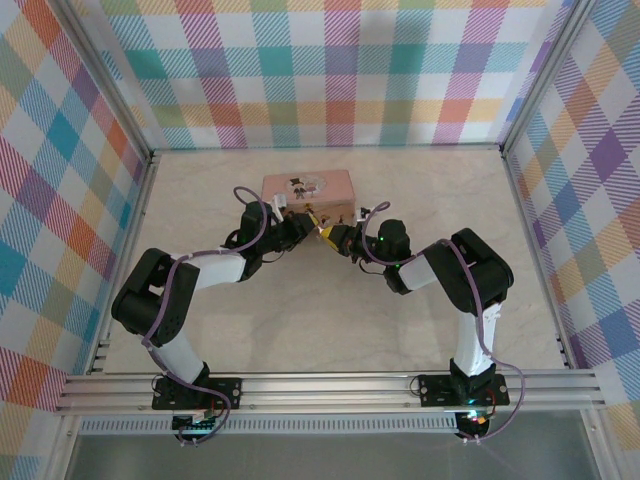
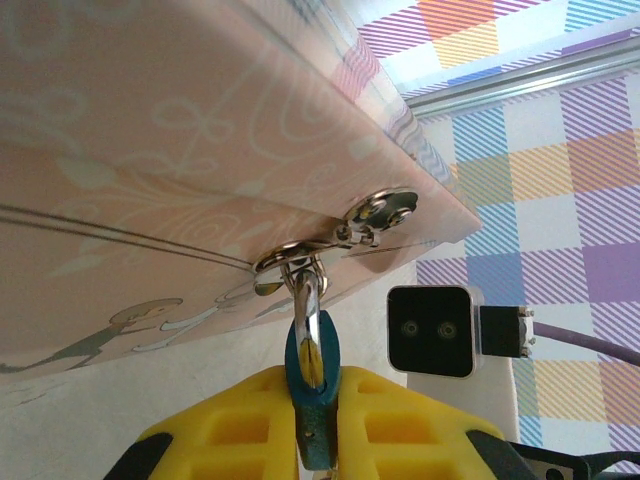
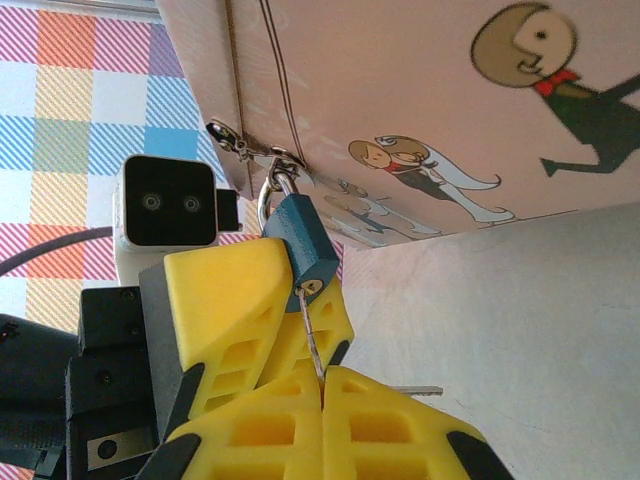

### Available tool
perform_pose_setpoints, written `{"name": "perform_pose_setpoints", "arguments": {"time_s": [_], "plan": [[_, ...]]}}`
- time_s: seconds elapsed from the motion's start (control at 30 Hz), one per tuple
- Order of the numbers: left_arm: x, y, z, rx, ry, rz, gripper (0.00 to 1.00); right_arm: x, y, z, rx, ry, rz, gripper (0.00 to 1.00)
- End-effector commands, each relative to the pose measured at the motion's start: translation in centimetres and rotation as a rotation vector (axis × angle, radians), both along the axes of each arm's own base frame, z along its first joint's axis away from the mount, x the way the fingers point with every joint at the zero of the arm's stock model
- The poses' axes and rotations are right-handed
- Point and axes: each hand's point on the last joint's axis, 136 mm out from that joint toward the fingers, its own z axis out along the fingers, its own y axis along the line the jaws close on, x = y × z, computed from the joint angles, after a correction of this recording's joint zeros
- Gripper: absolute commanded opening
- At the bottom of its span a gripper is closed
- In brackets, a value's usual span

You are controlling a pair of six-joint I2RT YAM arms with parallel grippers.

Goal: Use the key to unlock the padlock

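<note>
Where arms [image 1: 215, 270] converge, left fingers [image 2: 240, 425] pinch padlock [image 3: 305, 245], right fingers [image 3: 265, 435] key [image 3: 314, 342]

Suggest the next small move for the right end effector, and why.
Probably twist the right end effector to turn the key about its shaft. The blade appears seated in the keyhole at the base of the padlock, the left end effector clamps the lock body, and the shackle looks closed through the hasp of the pink tin.
</note>
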Motion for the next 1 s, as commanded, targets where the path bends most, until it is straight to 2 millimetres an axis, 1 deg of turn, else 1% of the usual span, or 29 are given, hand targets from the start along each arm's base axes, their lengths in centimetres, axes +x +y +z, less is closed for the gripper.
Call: {"name": "perform_pose_setpoints", "arguments": {"time_s": [0.0,0.27,0.5,0.8,0.97], "plan": [[-0.3,-0.7,3.0,-0.055,-0.087,-0.032,0.12,0.2,0.6,0.6,0.015,-0.023,0.015,0.0],[-0.3,-0.8,3.1,-0.06,-0.087,-0.037,0.12,0.6,0.8,0.6,0.017,-0.022,0.013,0.0],[-0.5,-0.8,3.0,-0.06,-0.085,-0.043,0.12,0.9,0.9,1.6,0.034,-0.048,0.015,0.0],[-0.4,-0.8,2.8,-0.055,-0.083,-0.042,0.12,0.6,1.0,2.6,0.059,-0.066,0.025,0.0],[-0.4,-0.8,2.7,-0.057,-0.081,-0.041,0.12,0.4,0.9,2.7,0.054,-0.069,0.017,0.0]]}}
